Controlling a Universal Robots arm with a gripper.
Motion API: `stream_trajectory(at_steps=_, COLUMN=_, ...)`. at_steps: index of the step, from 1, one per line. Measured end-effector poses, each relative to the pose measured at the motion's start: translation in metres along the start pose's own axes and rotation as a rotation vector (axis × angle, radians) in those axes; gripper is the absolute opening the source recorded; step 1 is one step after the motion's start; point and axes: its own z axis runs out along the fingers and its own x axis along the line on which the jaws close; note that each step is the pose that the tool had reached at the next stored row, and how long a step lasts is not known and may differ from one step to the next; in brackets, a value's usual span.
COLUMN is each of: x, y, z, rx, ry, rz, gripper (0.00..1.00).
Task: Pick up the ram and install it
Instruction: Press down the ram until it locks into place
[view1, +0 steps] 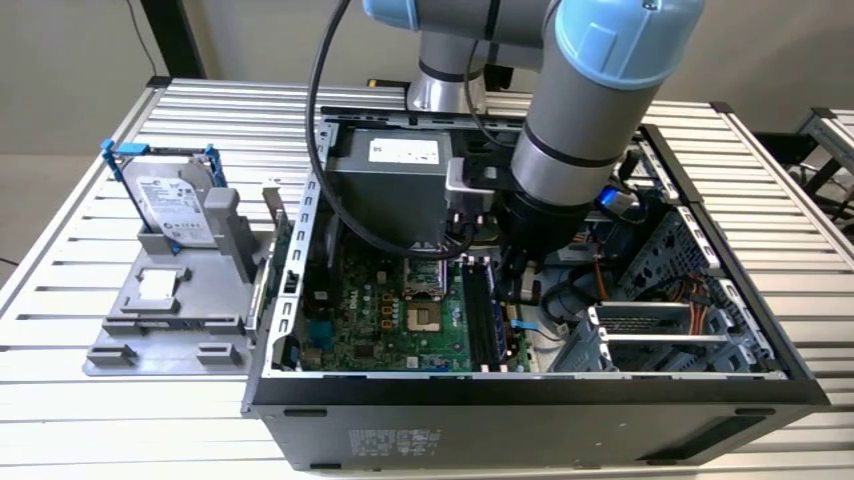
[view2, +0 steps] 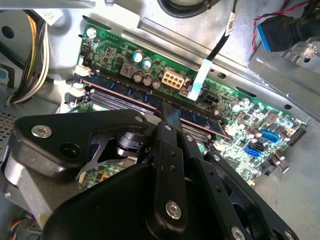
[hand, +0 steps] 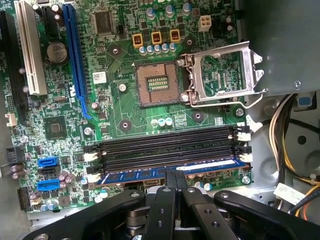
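One ram (hand: 170, 174) stands edge-down in the outermost of four memory slots (hand: 165, 150) on the motherboard (hand: 125, 115), where we keep our tool (hand: 175, 186) clenched on its middle so it bears squarely into the slot

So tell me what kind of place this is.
Probably a robotics lab bench for computer assembly: an open black desktop computer case sits on a slatted aluminium table, its green motherboard exposed, with a grey fixture holding a silver hard drive beside it.
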Motion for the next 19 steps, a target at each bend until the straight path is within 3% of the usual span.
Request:
stream_trajectory(at_steps=10, x=-0.0006, y=-0.0001, z=0.0092, rx=-0.0001, ry=0.0006, rz=0.000, gripper=0.00)
stream_trajectory(at_steps=15, x=-0.0004, y=-0.0004, z=0.0174, rx=-0.0002, ry=0.0023, rz=0.000, gripper=0.00)
stream_trajectory(at_steps=17, x=-0.0009, y=-0.0004, z=0.0173, rx=-0.0005, ry=0.0063, rz=0.000, gripper=0.00)
stream_trajectory(at_steps=18, x=-0.0012, y=-0.0003, z=0.0140, rx=-0.0004, ry=0.0058, rz=0.000, gripper=0.00)
stream_trajectory(at_steps=19, x=-0.0009, y=-0.0002, z=0.0120, rx=0.0001, ry=0.0003, rz=0.000, gripper=0.00)
